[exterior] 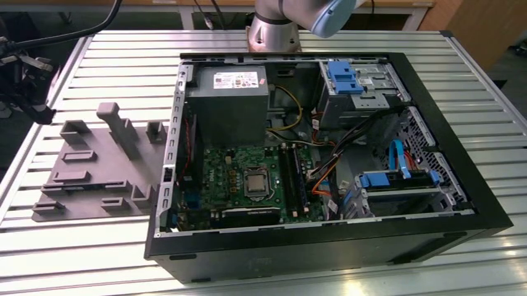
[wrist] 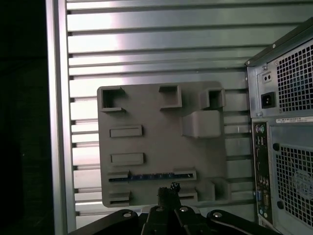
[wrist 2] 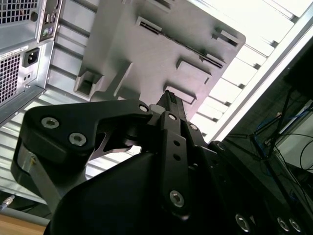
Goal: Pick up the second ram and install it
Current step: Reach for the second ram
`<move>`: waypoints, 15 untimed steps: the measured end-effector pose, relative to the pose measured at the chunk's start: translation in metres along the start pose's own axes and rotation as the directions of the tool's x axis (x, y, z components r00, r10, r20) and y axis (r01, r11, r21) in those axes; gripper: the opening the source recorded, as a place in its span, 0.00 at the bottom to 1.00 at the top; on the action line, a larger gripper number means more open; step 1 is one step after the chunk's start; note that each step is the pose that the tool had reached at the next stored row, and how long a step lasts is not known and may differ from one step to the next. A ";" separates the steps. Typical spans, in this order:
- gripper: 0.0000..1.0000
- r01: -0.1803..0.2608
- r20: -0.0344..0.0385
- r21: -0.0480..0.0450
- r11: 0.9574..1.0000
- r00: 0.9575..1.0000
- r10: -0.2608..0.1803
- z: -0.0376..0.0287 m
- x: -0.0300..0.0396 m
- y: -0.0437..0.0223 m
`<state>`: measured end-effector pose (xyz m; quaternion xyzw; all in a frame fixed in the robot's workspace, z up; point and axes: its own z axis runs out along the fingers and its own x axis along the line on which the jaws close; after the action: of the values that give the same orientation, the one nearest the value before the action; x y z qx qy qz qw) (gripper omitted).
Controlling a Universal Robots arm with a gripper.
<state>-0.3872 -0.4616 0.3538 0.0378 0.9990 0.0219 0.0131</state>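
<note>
The ram [wrist: 151, 176] is most likely a light, stiff little board. It looks very thin, so I think it can snap if you twist it or press too hard. Its flat sides are probably smooth and a bit slippery. Take it by its two flat sides, near the middle of its long edge, and squeeze softly. Lift it straight up out of its slot so it does not jam.

It looks like a long, thin, dark strip with a bit of blue along it. It stands on its edge in a long slot of the grey tray [wrist: 161, 142], so you see just its thin top edge. Its sides are hidden in the slot, so I cannot make out any chips.

The gripper [wrist: 168, 188] hangs over the end of the tray that is closest to it. It looks pinched shut, or very nearly, and there is nothing in it. The ram lies just ahead of the gripper's tip and runs crosswise to it. I do not think they touch. You will need the gripper open wider than the ram is thick before it can go around it.

Off to one side of the gripper, past the edge of the tray, is the back of the case [wrist: 288, 147]. In the exterior view the tray lies at the exterior view's left and the open case at its right, both on the slatted table [exterior: 329, 40].
</note>
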 end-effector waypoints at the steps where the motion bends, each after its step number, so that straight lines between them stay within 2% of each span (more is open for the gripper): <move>1: 0.11 0.000 0.000 0.000 1.000 1.000 0.000 0.0006 0.0002 -0.0002; 15: 0.11 0.000 0.000 0.000 1.000 1.000 0.000 0.0104 0.0033 -0.0026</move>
<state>-0.3903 -0.4635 0.3433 0.0379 0.9990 0.0218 0.0130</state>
